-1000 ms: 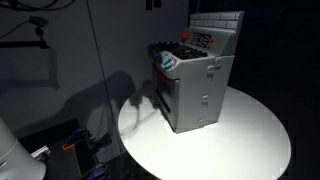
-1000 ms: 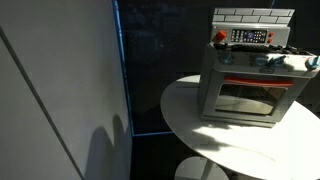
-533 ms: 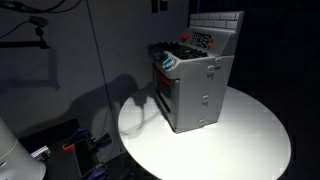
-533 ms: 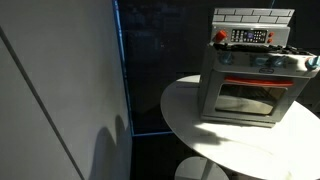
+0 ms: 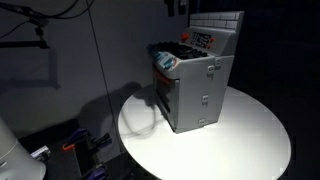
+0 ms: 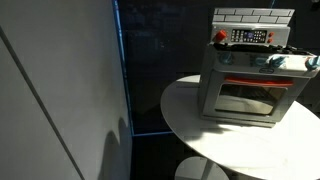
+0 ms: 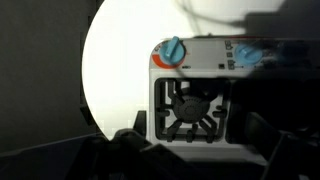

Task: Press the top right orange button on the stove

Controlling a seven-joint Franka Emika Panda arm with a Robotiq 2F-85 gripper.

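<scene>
The small grey stove [image 5: 200, 85] stands on a round white table [image 5: 250, 140] and shows in both exterior views [image 6: 250, 88]. Its white tiled back panel [image 5: 215, 25] carries a dark strip with orange-red buttons [image 6: 250, 36] and a red button at one end [image 6: 221, 36]. In the wrist view I look down on a black burner [image 7: 188, 108] and blue knobs [image 7: 173, 50]. My gripper [image 7: 195, 140] hangs above the cooktop, its dark fingers apart and empty. Only its tip shows at the top edge of an exterior view [image 5: 178, 6], above the stove.
A tall pale panel [image 6: 60, 90] stands left of the table. Clamps and small equipment [image 5: 70, 145] lie beside a white object [image 5: 15, 150]. The table edge [image 7: 90, 90] falls off to dark floor.
My gripper has moved along the top of an exterior view toward the stove's back panel. Its shadow on the wall has shifted down. The stove has not moved.
</scene>
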